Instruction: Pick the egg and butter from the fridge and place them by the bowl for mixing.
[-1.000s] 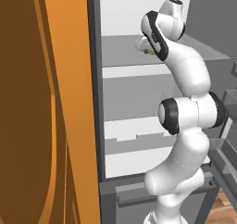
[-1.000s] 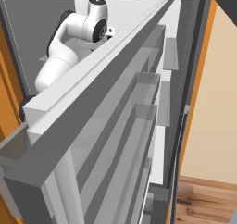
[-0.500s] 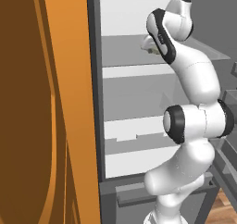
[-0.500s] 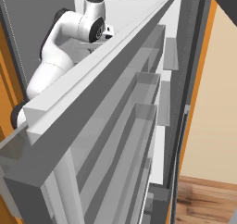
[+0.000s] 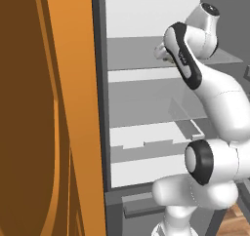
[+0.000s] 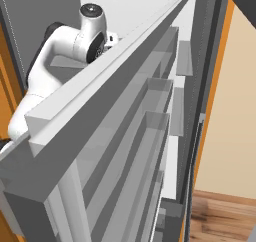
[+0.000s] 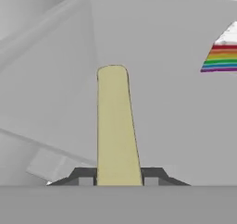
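Left base view, my white arm drawing back out of the tall grey fridge [image 5: 146, 108] at its upper grey shelf [image 5: 136, 54], right base view, grey door racks [image 6: 150, 116] across the front, hand view, my pincer [image 7: 119, 174] closed on the slim olive-yellow butter stick [image 7: 115, 126], 2 dark fingertips [image 7: 83, 174] touching its sides, rainbow-striped cake slice [image 7: 222, 54] at upper right

The slim olive-yellow butter stick [image 7: 115, 126] is being held between the two dark finger tips of the gripper [image 7: 118, 176] and is reaching away from them toward the white back wall of the tall grey fridge [image 5: 146, 15]. The rainbow-striped cake slice [image 7: 223, 54] is lying to the right of the stick, well apart from it. In the left base view, the white arm is being drawn back out of the fridge above its upper grey shelf [image 5: 134, 54], and the orange wooden cupboard [image 5: 44, 113] is standing just left of the fridge.
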Motion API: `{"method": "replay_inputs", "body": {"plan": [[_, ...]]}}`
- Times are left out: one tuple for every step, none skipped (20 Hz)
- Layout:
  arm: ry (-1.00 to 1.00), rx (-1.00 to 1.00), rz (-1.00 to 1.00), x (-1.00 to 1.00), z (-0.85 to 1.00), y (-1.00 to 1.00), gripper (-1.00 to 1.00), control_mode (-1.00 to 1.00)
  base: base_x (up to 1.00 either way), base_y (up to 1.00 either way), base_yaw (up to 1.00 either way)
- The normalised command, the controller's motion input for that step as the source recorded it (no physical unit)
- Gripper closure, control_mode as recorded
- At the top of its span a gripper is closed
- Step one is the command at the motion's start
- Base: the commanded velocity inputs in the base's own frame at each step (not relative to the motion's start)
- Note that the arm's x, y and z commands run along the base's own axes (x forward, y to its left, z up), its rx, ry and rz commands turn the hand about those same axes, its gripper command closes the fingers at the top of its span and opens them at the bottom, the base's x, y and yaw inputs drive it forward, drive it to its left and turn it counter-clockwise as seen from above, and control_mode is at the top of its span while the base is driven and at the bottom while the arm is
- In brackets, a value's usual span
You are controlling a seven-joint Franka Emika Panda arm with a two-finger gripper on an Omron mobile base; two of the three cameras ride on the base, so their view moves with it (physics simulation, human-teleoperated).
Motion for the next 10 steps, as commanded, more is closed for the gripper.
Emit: {"method": "replay_inputs", "body": {"plan": [[-0.08, 0.00, 0.00, -0.87, 0.01, 0.00, 1.00, -1.00, 0.00, 0.00, 0.00], [-0.07, 0.00, 0.00, -0.94, 0.06, 0.00, 1.00, -1.00, 0.00, 0.00, 0.00], [-0.05, 0.00, -0.02, -1.00, 0.15, 0.00, 1.00, -1.00, 0.00, 0.00, 0.00], [-0.04, 0.00, -0.02, -1.00, 0.15, 0.00, 1.00, -1.00, 0.00, 0.00, 0.00], [-0.01, 0.00, -0.02, -1.00, 0.19, 0.00, 1.00, -1.00, 0.00, 0.00, 0.00], [0.00, 0.00, -0.03, -1.00, 0.19, 0.00, 1.00, -1.00, 0.00, 0.00, 0.00], [0.00, 0.00, -0.03, -1.00, 0.17, 0.00, 1.00, -1.00, 0.00, 0.00, 0.00], [0.00, 0.00, -0.03, -1.00, 0.16, 0.00, 1.00, -1.00, 0.00, 0.00, 0.00], [0.00, 0.00, -0.02, -1.00, 0.09, 0.00, 1.00, -1.00, 0.00, 0.00, 0.00], [0.00, 0.00, -0.02, -1.00, 0.05, 0.00, 1.00, -1.00, 0.00, 0.00, 0.00]]}}
